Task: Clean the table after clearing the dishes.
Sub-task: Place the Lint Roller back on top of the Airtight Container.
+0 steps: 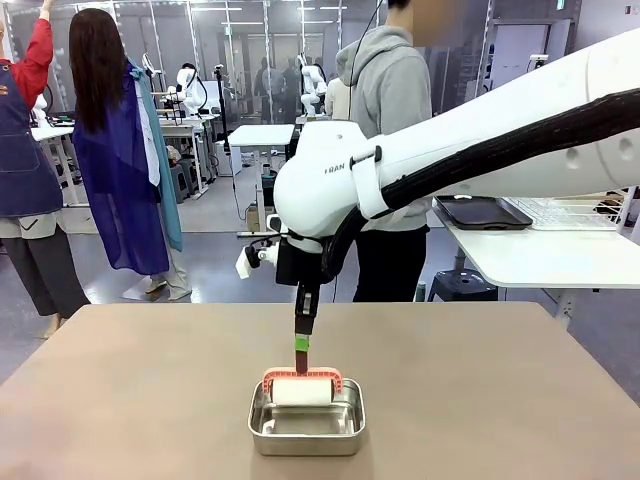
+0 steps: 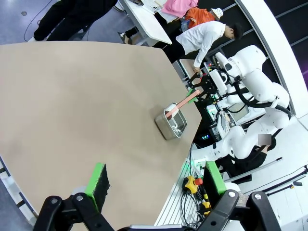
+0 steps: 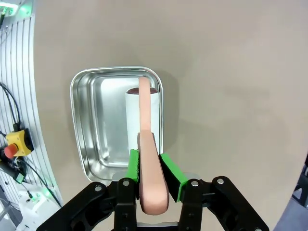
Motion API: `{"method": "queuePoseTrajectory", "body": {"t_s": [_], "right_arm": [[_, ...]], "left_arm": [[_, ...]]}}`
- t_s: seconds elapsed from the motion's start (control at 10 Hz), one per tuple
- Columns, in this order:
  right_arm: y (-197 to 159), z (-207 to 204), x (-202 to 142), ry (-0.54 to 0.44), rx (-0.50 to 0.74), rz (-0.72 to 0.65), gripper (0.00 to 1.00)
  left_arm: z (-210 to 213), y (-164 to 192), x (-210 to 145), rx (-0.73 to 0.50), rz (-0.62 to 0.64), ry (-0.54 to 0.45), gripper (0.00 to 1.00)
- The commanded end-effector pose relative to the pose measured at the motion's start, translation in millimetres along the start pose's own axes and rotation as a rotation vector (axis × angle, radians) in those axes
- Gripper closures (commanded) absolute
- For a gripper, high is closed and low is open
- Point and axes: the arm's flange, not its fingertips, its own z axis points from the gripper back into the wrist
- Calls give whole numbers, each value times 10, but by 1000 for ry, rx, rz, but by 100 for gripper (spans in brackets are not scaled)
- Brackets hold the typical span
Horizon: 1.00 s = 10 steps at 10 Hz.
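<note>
green-padded jaws of the right gripper (image 3: 153, 169) are clenched on the pink handle of a lint roller (image 3: 146, 144); the handle rises between the pads while the roller's white drum lies down in a small steel pan (image 3: 86, 130), against one long wall; in the front view the same gripper (image 1: 301, 345) hangs straight down from the white right arm (image 1: 450, 150) over the pan (image 1: 306, 425), roller (image 1: 302, 388) at its far wall; the pan sits on the taupe surface (image 1: 120, 390) near the robot's edge, about the middle; the left gripper (image 2: 154, 180) stands released, pads wide apart, above the surface's (image 2: 72, 106) near edge, well apart from the pan (image 2: 171, 123); a person in a grey hoodie (image 1: 392, 130) stands beyond the far side.
</note>
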Motion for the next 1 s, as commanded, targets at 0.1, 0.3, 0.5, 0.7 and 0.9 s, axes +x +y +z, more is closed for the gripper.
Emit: {"method": "queuePoseTrajectory", "body": {"t_s": [0.1, 0.3, 0.5, 0.7, 0.9], "right_arm": [[-47, -214, 57, 21, -7, -48, 77], [-89, -270, 7, 15, -9, -77, 77], [-94, -221, -5, 3, -32, -80, 55], [-72, -161, -4, 6, -51, -74, 9], [-63, -128, -9, 15, -57, -79, 0]], "left_arm": [[-7, -48, -9, 18, 14, -7, 0], [-7, -48, -9, 18, 14, -7, 0], [-7, -48, -9, 18, 14, -7, 0], [-7, -48, -9, 18, 14, -7, 0], [-7, -48, -9, 18, 14, -7, 0]]}}
